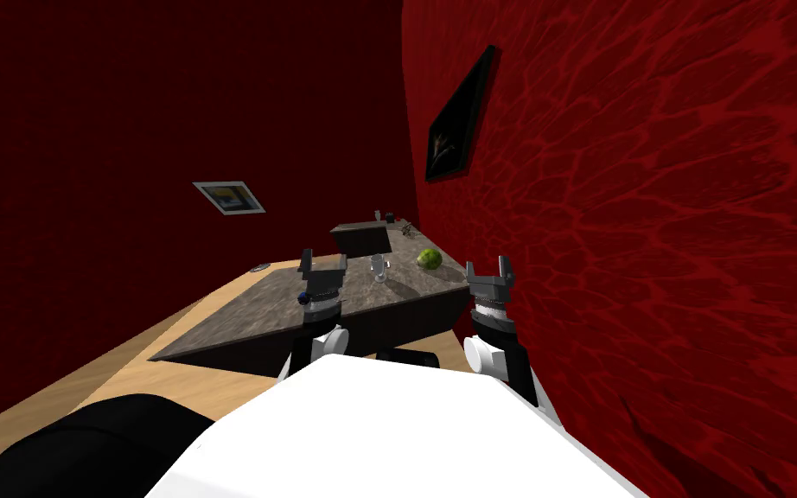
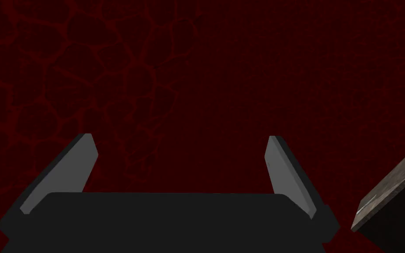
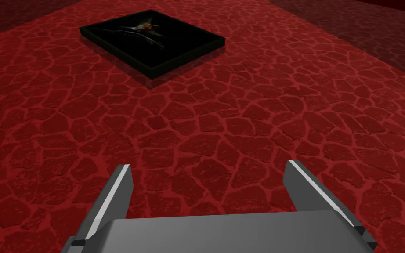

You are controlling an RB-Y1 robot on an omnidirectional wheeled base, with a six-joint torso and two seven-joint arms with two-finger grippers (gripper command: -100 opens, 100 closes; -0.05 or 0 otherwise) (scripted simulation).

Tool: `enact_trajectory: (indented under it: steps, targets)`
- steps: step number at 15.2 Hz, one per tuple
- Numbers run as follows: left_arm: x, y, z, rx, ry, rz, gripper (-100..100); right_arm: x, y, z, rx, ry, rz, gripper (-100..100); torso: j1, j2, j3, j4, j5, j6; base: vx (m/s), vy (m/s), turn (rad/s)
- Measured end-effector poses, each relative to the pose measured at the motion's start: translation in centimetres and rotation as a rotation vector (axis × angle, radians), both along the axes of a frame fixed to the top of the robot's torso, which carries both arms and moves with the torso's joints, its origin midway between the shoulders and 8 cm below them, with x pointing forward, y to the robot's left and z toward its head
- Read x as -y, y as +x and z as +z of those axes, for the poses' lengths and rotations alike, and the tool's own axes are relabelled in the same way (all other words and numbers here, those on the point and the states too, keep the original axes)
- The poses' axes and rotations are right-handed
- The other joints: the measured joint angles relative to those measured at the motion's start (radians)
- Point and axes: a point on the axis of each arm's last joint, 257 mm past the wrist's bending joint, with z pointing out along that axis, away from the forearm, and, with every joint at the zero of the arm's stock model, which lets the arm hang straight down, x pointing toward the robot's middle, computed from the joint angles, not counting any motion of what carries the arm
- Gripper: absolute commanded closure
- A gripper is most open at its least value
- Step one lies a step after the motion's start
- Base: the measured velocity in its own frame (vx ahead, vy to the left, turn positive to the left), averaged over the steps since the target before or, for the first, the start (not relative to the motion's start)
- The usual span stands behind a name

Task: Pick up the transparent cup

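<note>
Transparent cup [image 1: 378, 268] on bench [image 1: 258, 316], near half, nr right edge, just left of green fruit [image 1: 429, 258] & nearer than dark box [image 1: 360, 238]. L end effector [image 1: 323, 262] over bench's near part, fingers wide, nothing btw them. R end effector [image 1: 487, 270] off near right corner, by red wall [image 1: 647, 259], also wide, empty.

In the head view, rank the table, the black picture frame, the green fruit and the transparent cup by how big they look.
Largest: table.
Then the black picture frame.
Last, the green fruit and the transparent cup, which look about alike, so I won't rank them.
</note>
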Motion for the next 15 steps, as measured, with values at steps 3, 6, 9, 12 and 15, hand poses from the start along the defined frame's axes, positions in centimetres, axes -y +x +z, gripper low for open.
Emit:
enact_trajectory:
  steps: [3,6,9,12,15]
  targets:
    - [0.7,1.6,-0.5,-0.033,0.023,-0.034,-100,0.0,0.0,0.0,0.0,0.0,0.0,0,0.001,0.002,0.001,0.0,0.0,0.0,-0.045,0.006,-0.026]
    - [1.3,3.7,-1.7,-0.088,0.042,-0.07,-100,0.0,0.0,0.0,0.0,0.0,0.0,0,0.001,0.003,0.002,0.001,0.0,0.0,-0.053,0.005,-0.018]
    - [1.6,5.8,-2.7,-0.141,0.053,-0.096,-100,0.0,0.0,0.0,0.0,0.0,0.0,0,0.0,0.003,0.002,0.001,0.0,0.0,-0.043,-0.002,-0.013]
    - [1.6,7.7,-3.6,-0.184,0.06,-0.113,-100,0.0,0.0,0.0,0.0,0.0,0.0,0,0.0,0.003,0.002,0.001,0.0,0.0,-0.047,-0.003,-0.017]
    - [2.1,9.7,-4.6,-0.234,0.066,-0.133,-100,0.0,0.0,0.0,0.0,0.0,0.0,0,0.0,0.003,0.002,0.001,0.0,0.0,-0.047,-0.008,-0.011]
